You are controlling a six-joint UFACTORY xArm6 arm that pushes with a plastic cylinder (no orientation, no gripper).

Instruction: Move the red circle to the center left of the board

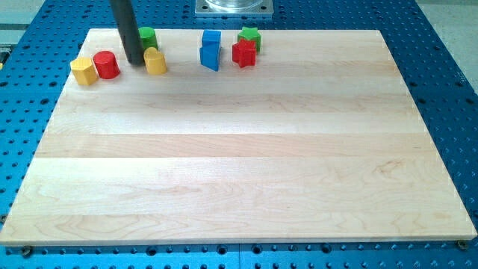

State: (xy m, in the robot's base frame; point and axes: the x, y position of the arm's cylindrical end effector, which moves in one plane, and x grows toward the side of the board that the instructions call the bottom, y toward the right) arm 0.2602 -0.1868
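The red circle [106, 65] stands near the board's top left, touching a yellow hexagon block [84, 71] on its left. My tip [134, 60] rests on the board just right of the red circle, a small gap apart, between it and a yellow rounded block [155, 61]. A green round block [148, 36] sits behind the rod, partly hidden by it.
Two blue blocks [210, 48] stand together at top centre, one behind the other. A red star [243, 54] and a green star [249, 36] sit to their right. The wooden board [239, 164] lies on a blue perforated table [448, 67].
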